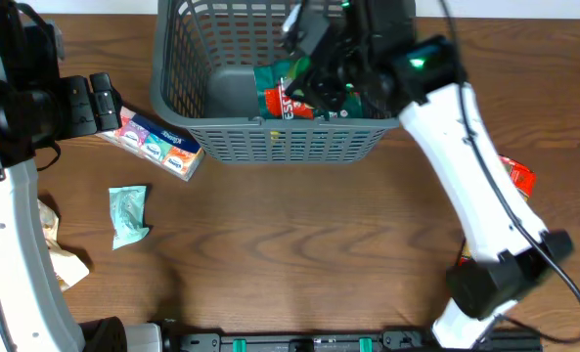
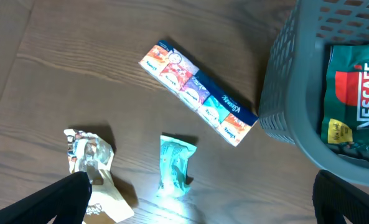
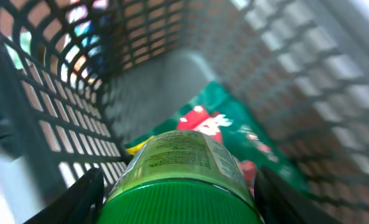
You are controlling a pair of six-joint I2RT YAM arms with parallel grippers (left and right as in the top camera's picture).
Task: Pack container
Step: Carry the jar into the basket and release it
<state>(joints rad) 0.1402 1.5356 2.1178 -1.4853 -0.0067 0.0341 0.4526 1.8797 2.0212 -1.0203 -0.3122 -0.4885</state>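
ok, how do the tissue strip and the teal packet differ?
Size: the tissue strip is long, several packs in a row; the teal packet is far shorter.
Look: the tissue strip is multicoloured, the teal packet one colour and crinkled.
Place: the tissue strip ends by a corner of the container; the teal packet lies apart from it.
Both lie on the table, outside the container.

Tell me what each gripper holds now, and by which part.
The right gripper holds a jar with a green lid, gripped at the lid end, inside the basket. The left gripper is open and holds nothing.
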